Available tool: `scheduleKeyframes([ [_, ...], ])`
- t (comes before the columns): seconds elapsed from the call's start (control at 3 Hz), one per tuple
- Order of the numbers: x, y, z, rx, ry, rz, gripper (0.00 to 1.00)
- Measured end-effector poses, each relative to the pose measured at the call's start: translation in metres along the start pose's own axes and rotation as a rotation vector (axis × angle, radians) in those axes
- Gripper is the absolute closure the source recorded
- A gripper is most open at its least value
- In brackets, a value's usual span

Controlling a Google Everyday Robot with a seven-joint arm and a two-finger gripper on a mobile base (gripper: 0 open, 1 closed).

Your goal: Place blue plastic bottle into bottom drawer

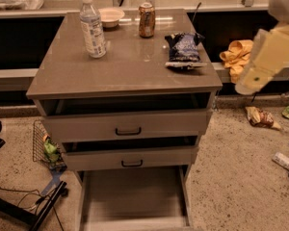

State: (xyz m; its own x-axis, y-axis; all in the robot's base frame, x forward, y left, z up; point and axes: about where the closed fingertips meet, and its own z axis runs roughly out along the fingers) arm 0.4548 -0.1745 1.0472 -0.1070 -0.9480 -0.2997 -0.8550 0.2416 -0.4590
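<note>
Bottle (92,28) stands upper left on the surface (130,69); bottom drawer (135,196) lies open at the frame's bottom. Gripper (253,76) hangs at the right edge, well apart from the bottle; I cannot tell how open it is. Risk: the long reach across nudges the can (146,20) or tips the tall, slim bottle.

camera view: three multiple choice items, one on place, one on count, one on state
1. Where is the blue plastic bottle? A inside a drawer B on the cabinet top, back left C on the floor
2. How many drawers show dark handles? A one B two C three
3. The bottom drawer is: A shut B removed C pulled out
B: it stands by the bowl, with the tool off at far right. B: two handles show. C: its inner floor shows in front.
</note>
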Motion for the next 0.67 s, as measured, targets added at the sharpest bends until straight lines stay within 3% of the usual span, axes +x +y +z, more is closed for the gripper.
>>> scheduleKeyframes([
  [0.33, -0.033, -0.047, 0.022, 0.06, -0.185, -0.002, 0.0],
  [0.67, -0.074, -0.098, 0.055, 0.104, -0.439, 0.012, 0.0],
])
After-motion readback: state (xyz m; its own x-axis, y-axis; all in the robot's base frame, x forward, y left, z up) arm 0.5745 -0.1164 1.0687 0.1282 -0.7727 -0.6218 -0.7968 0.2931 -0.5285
